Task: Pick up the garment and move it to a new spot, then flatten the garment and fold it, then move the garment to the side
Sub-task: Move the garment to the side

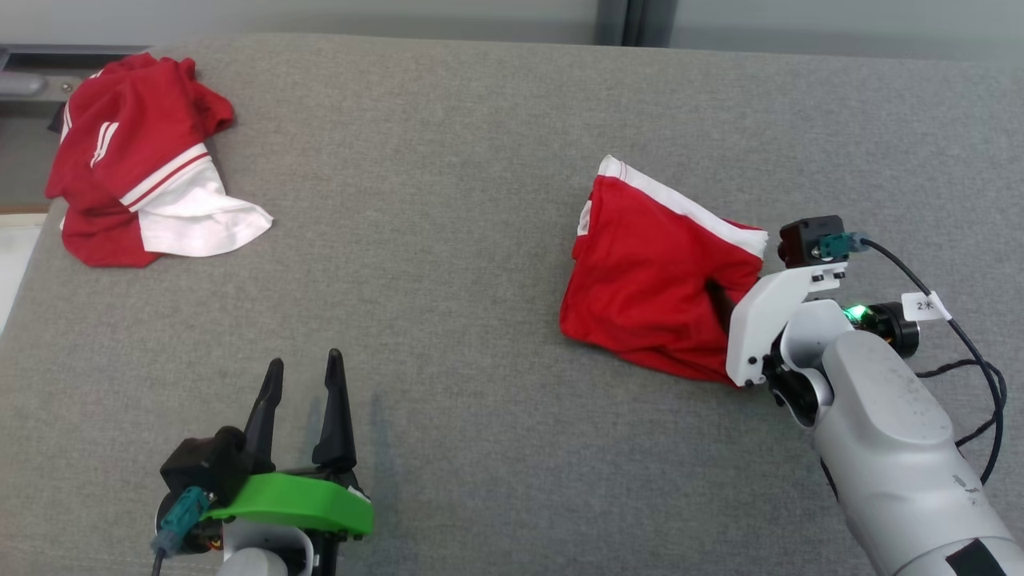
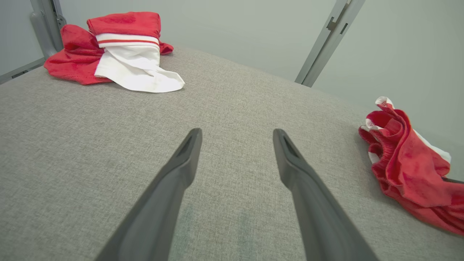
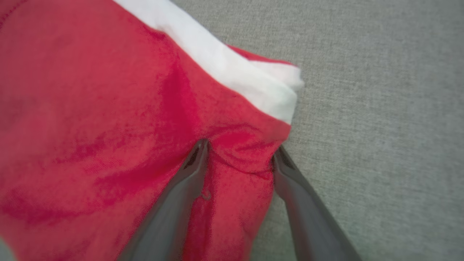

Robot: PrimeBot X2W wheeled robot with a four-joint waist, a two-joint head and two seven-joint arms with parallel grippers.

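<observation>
The garment [image 1: 648, 264] is red with a white band and lies crumpled on the right of the grey padded table [image 1: 448, 240]. My right gripper [image 3: 239, 152] presses down on its right edge. The jaws stand open, one finger on the red cloth and the other at its edge, with a ridge of fabric bunched between them. In the head view a dark fingertip [image 1: 718, 302] shows on the cloth ahead of the white wrist. The left wrist view has the garment [image 2: 406, 170] at its right edge. My left gripper [image 1: 306, 360] rests open over bare table at the lower left, holding nothing.
A second red and white garment [image 1: 136, 160] lies heaped at the table's far left corner, also in the left wrist view [image 2: 119, 50]. The table's left edge [image 1: 24, 296] runs close beside it. A black cable [image 1: 960, 336] loops off my right wrist.
</observation>
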